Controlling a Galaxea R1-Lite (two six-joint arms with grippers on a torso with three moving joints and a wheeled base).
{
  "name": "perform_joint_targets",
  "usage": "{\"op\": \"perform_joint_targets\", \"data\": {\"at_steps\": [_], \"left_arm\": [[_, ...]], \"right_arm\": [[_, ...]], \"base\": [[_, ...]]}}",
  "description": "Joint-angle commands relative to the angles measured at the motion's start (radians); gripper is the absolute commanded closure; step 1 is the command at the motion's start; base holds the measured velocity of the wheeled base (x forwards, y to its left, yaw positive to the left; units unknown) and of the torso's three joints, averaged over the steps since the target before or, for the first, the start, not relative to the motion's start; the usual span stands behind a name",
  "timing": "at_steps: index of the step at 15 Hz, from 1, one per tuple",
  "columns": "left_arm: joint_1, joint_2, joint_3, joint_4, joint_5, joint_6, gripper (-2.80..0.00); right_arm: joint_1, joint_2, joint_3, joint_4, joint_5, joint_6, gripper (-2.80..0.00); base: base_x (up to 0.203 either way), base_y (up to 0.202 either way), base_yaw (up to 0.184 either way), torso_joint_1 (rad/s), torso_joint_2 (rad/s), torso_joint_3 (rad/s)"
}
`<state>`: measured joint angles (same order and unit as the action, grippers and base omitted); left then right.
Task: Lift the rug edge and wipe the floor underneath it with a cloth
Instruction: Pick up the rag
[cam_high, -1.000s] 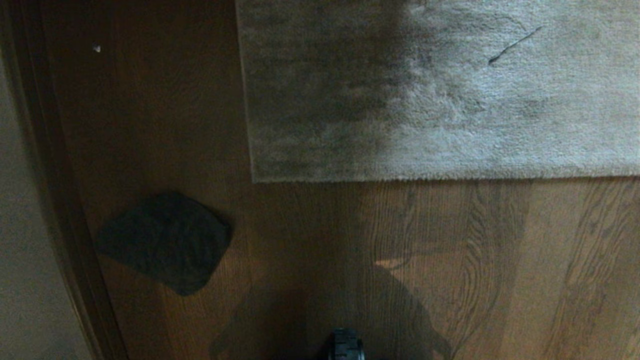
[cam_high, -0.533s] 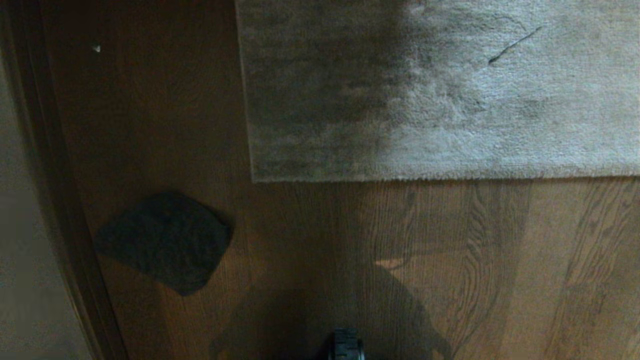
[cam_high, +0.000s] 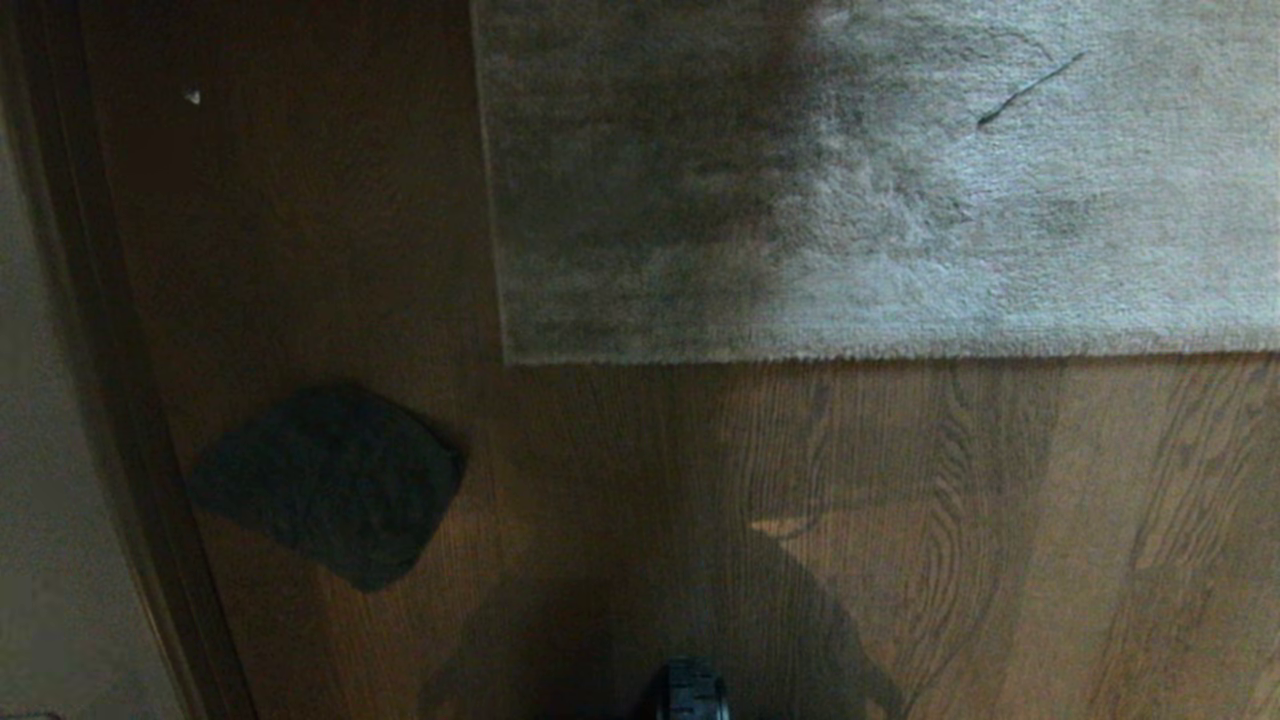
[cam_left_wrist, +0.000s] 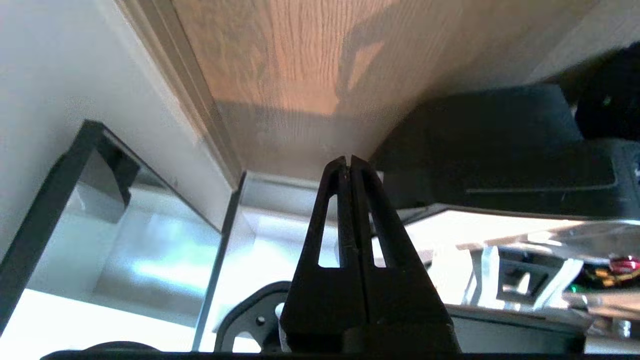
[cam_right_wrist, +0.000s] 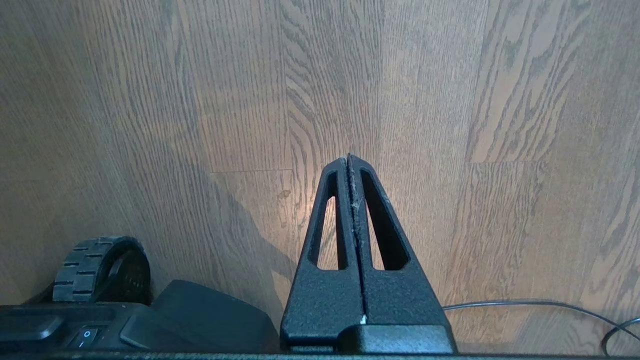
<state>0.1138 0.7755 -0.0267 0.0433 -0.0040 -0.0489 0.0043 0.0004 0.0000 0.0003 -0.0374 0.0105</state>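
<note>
The light grey rug (cam_high: 880, 190) lies flat across the top of the head view, its near hem straight and its corner at centre left. A dark grey cloth (cam_high: 330, 485) rests on the brown wood floor (cam_high: 950, 540) to the left, below that corner and apart from it. Neither arm shows in the head view. My left gripper (cam_left_wrist: 348, 161) is shut and empty, pointing toward floor (cam_left_wrist: 300, 65) beside a white wall. My right gripper (cam_right_wrist: 348, 159) is shut and empty above bare floor planks (cam_right_wrist: 240, 100).
A dark baseboard and pale wall (cam_high: 60, 480) run down the left edge, close to the cloth. A robot wheel (cam_high: 690, 690) shows at the bottom centre. A thin cable (cam_right_wrist: 540, 303) lies on the floor near the right gripper. A dark streak (cam_high: 1030, 90) marks the rug.
Nothing has moved in the head view; rug and cloth lie as before.
</note>
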Motion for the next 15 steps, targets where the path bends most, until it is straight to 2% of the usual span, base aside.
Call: {"op": "perform_joint_targets", "data": {"at_steps": [1,4,9,14,15], "left_arm": [[0.002,0.062,-0.039,0.001,-0.009,-0.003,0.00],[0.017,0.204,-0.113,-0.014,-0.030,-0.009,0.00],[0.121,0.440,-0.115,-0.239,-0.053,-0.011,0.00],[0.191,0.608,-0.111,-0.383,-0.179,-0.049,0.00],[0.192,0.633,-0.111,-0.397,-0.205,-0.056,-2.80]], "right_arm": [[0.000,0.000,0.000,0.000,0.001,0.000,0.00],[0.000,0.000,0.000,0.000,-0.001,0.000,0.00],[0.000,0.000,0.000,0.000,-0.001,0.000,0.00],[0.000,0.000,0.000,0.000,-0.001,0.000,0.00],[0.000,0.000,0.000,0.000,-0.001,0.000,0.00]], "base": [[0.000,0.000,0.000,0.000,0.00,0.000],[0.000,0.000,0.000,0.000,0.00,0.000],[0.000,0.000,0.000,0.000,0.00,0.000],[0.000,0.000,0.000,0.000,0.00,0.000],[0.000,0.000,0.000,0.000,0.00,0.000]]}}
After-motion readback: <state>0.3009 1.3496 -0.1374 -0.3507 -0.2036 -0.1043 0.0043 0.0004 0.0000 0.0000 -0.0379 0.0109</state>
